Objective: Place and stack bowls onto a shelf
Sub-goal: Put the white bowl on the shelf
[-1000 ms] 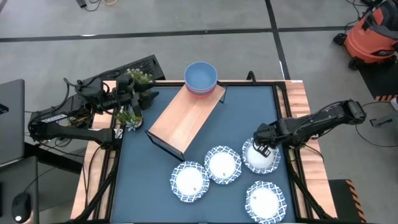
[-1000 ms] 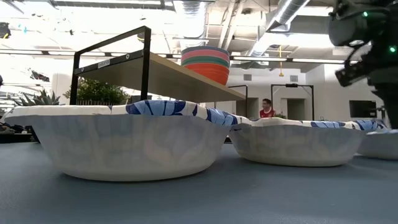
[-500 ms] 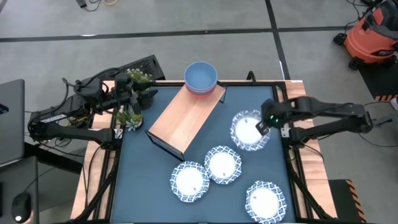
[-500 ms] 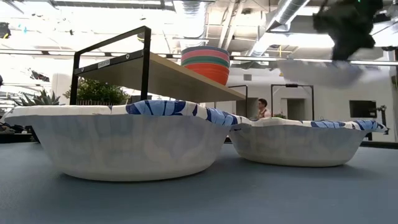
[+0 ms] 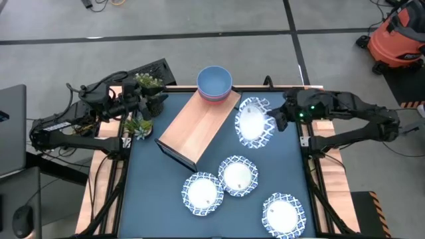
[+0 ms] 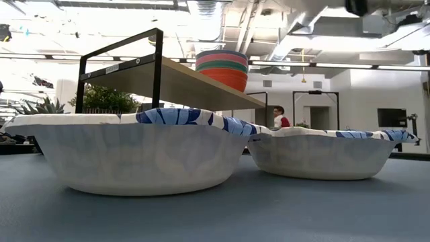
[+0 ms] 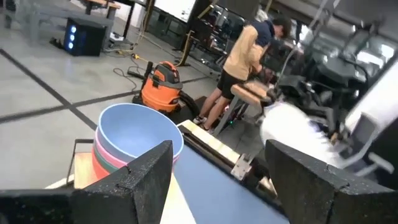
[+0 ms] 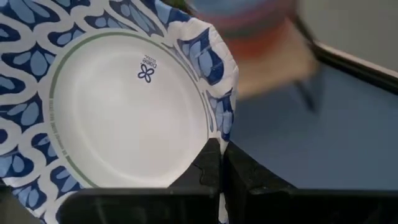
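Note:
My right gripper (image 5: 274,122) is shut on a white bowl with a blue patterned rim (image 5: 254,123), held in the air beside the far right end of the light-wood shelf (image 5: 198,126). A stack of small bowls, light blue on top (image 5: 214,82), stands on the shelf's far end. Three more white patterned bowls (image 5: 238,176) rest on the blue tabletop; two of them fill the low view (image 6: 127,151). My left gripper (image 7: 217,186) is open and waits at the table's far left, by a plant. My right gripper pinches the white bowl's patterned rim (image 8: 214,127) between its two fingers (image 8: 239,171), on the bowl's right side, coming roughly level from the table's right. The bowl is lifted clear of the table and tilted, its inside showing from above.
A potted plant (image 5: 141,119) sits at the table's far left corner next to the left arm. The shelf's dark frame (image 6: 158,67) stands above the tabletop. Bare blue tabletop (image 5: 285,159) lies at the right. People stand in the room beyond (image 7: 245,59).
My right gripper has lifted the white bowl off the table's right side. It has carried it up, toward the far edge and leftward toward the shelf. The bowl, flat on the table before, now hangs tilted in the air.

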Robot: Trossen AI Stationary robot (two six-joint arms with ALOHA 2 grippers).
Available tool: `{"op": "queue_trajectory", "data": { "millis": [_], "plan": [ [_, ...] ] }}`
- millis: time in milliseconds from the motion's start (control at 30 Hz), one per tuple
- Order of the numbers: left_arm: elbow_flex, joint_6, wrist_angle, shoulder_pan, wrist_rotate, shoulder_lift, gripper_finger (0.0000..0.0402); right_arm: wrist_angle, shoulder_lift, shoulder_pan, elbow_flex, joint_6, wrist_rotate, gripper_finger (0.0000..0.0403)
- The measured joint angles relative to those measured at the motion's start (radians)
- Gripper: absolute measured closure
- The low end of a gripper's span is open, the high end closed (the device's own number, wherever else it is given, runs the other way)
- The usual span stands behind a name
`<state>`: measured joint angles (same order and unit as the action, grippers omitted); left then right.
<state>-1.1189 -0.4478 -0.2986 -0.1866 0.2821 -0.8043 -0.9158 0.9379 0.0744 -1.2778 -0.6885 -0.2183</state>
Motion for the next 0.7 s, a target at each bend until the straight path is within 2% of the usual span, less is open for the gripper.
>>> {"op": "queue_trajectory", "data": {
  "millis": [133, 367, 567, 700],
  "plan": [
    [-0.027, -0.048, -0.015, -0.019, -0.018, 0.0, 0.0159, 0.182, 0.035, -0.057, -0.002, 0.008, 0.007, 0.0381],
    [-0.061, -0.046, -0.115, -0.043, -0.035, 0.0, 0.0159, 0.315, 0.176, -0.138, -0.001, 0.037, 0.009, 0.0381],
    [-0.07, -0.044, -0.142, -0.096, -0.039, 0.005, 0.0159, 0.459, 0.288, -0.158, 0.0, -0.015, 0.009, 0.0381],
    [-0.127, 0.006, -0.194, -0.132, -0.062, 0.018, 0.0159, 0.555, 0.357, -0.154, -0.002, -0.043, 0.008, 0.0381]
  ]
}}
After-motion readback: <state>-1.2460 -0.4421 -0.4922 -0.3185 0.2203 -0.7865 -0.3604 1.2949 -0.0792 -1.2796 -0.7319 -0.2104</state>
